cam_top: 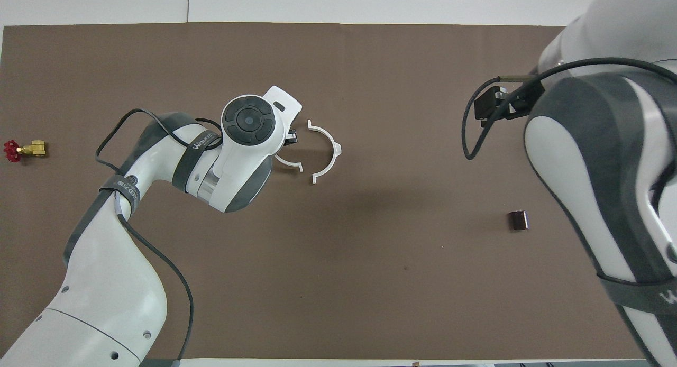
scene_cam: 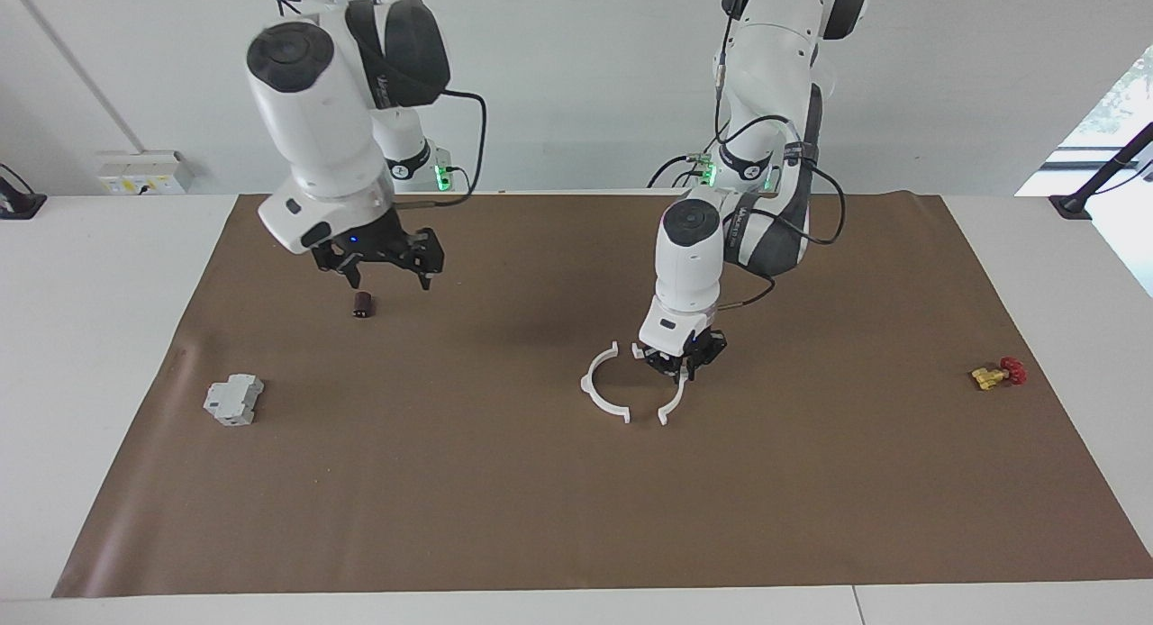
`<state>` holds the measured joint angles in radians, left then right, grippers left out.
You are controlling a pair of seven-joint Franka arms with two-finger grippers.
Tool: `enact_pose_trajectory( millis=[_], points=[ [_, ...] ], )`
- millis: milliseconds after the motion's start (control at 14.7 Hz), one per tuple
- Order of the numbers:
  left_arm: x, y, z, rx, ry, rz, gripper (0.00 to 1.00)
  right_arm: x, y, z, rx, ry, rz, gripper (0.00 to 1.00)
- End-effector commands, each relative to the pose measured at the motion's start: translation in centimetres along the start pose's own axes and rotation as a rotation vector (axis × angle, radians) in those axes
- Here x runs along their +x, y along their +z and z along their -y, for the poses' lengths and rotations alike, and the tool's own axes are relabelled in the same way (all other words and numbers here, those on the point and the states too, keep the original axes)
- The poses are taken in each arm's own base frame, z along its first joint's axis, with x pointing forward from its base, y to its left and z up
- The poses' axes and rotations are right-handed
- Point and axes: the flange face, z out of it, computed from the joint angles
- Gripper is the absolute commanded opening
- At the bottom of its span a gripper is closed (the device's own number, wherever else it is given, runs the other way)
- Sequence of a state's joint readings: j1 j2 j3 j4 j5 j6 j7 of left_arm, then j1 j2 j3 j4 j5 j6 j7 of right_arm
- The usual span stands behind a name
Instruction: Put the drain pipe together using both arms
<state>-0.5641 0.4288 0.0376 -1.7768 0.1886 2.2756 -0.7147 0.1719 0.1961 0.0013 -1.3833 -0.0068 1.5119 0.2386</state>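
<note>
One white half-ring of the drain pipe (scene_cam: 590, 387) (cam_top: 332, 145) lies flat on the brown mat near the table's middle. My left gripper (scene_cam: 682, 366) (cam_top: 291, 139) is shut on the other half-ring (scene_cam: 673, 403) (cam_top: 290, 165), low over the mat right beside the lying one. Their open sides face each other and a small gap separates the end tabs. My right gripper (scene_cam: 385, 276) (cam_top: 492, 105) hangs open and empty, raised over the mat off to one side of a small dark cylinder (scene_cam: 362, 304) (cam_top: 518, 220).
A grey blocky part (scene_cam: 234, 400) sits near the mat's edge at the right arm's end; the right arm hides it in the overhead view. A red-and-yellow valve (scene_cam: 995, 373) (cam_top: 21, 149) lies at the left arm's end. The brown mat (scene_cam: 540, 517) covers most of the table.
</note>
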Motion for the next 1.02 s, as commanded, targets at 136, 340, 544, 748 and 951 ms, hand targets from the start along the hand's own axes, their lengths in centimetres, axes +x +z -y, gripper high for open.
enact_pose_trajectory(
  millis=[136,340,544,748,951],
  points=[
    [-2.1,1.9,-0.9,-0.015,0.055,-0.055,0.0,-3.7,-2.7,-5.6,-0.002,-0.078,0.058,1.0],
    [-2.6,2.1,-1.0,-0.019,0.067,-0.055,0.0,-6.1,-0.9,-7.6,0.0,-0.089,0.074,1.0],
    [-3.6,2.9,-1.0,-0.049,0.084,-0.076,0.0,-6.2,-0.1,-7.9,0.005,-0.085,0.043,1.0],
    [-3.9,3.1,-1.4,-0.052,0.097,-0.076,0.0,-6.5,0.1,-8.8,0.007,-0.071,0.044,1.0],
    [-4.2,3.0,-1.8,-0.051,0.103,-0.074,0.0,-6.0,0.1,-9.0,0.009,-0.066,0.042,1.0]
  ],
)
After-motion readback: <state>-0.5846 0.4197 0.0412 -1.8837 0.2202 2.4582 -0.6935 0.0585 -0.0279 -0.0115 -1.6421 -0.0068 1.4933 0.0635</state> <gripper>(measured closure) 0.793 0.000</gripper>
